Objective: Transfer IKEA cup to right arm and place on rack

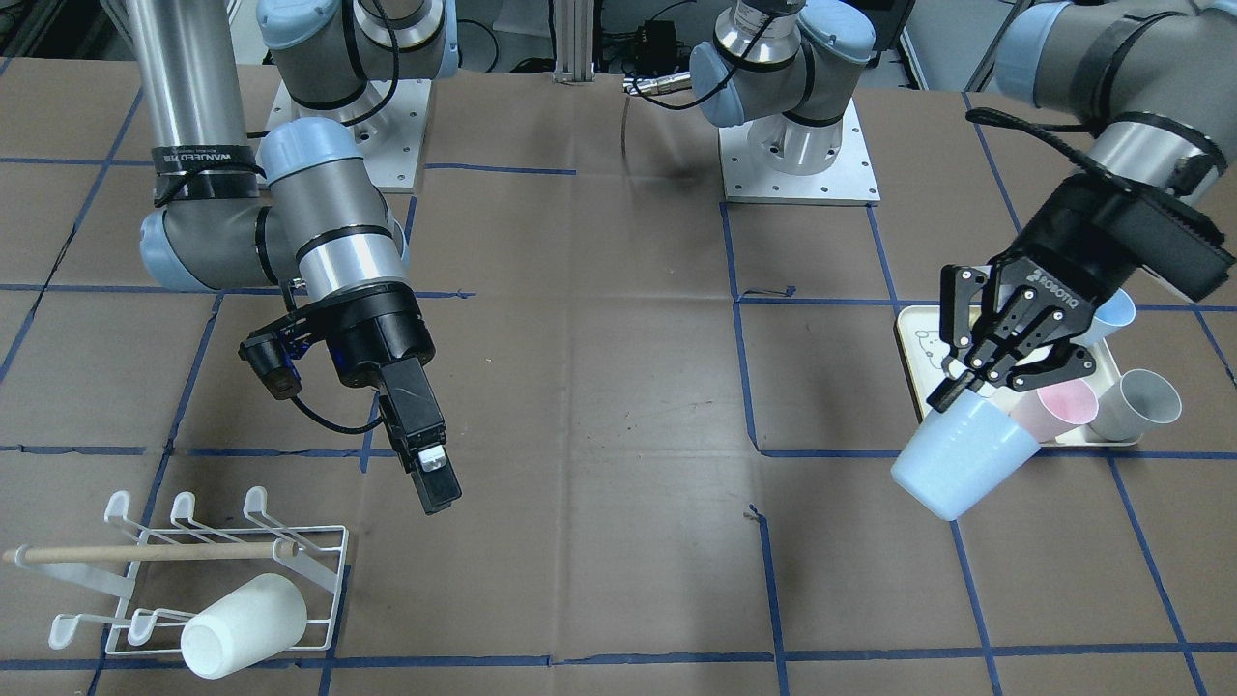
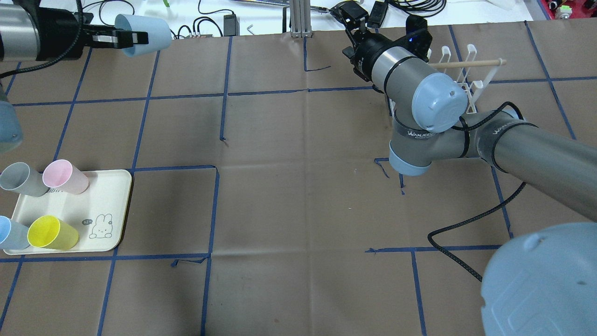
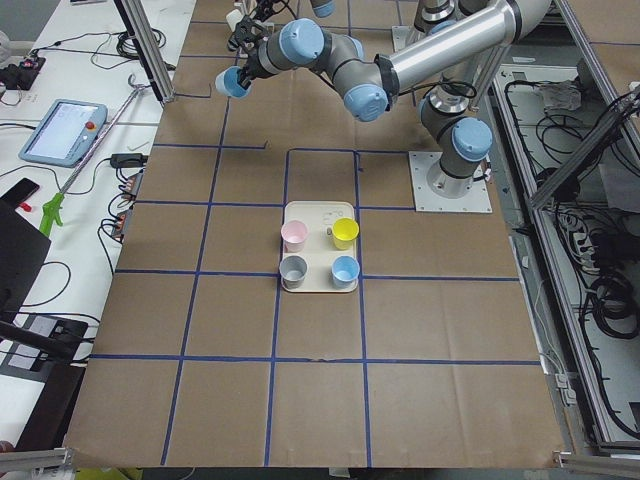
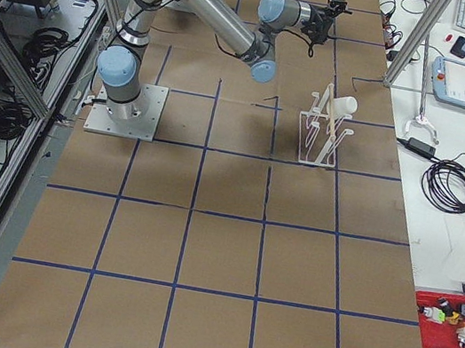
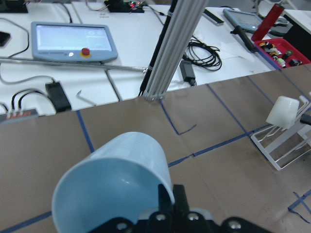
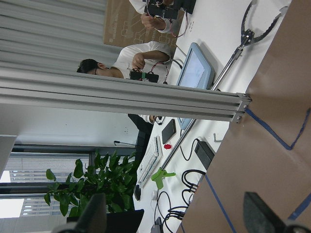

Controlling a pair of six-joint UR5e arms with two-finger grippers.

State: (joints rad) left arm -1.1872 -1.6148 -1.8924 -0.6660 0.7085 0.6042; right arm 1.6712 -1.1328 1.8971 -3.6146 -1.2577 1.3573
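1. Pale blue, tipped on its side and clear of the table, the held cup [image 2: 148,32] hangs from the left gripper [image 2: 112,38] at your far-left corner. Its black fingers [image 1: 1015,329] are clamped on the cup's wall at the rim, with the mouth towards the wrist.
2. Below and nearer the robot, the cream tray [image 2: 114,205] carries four upright cups: the grey cup [image 2: 18,179] and the pink cup [image 2: 65,176] in the far row, the small blue cup [image 2: 9,233] and the yellow cup [image 2: 51,232] in the near row.
3. Across the bare brown middle of the table, well apart from the held cup, the right gripper [image 1: 435,483] hangs in the air and angles downward. Your right wrist view shows its two blurred fingertips [image 6: 95,216] spread wide with nothing between them.
4. At the far right, near that gripper, the rack [image 1: 329,580] stands on the table with its wooden dowel [image 1: 145,553] lying across it. One white cup [image 1: 242,626] rests on its prongs, tilted on its side. The held cup is nowhere near the rack.
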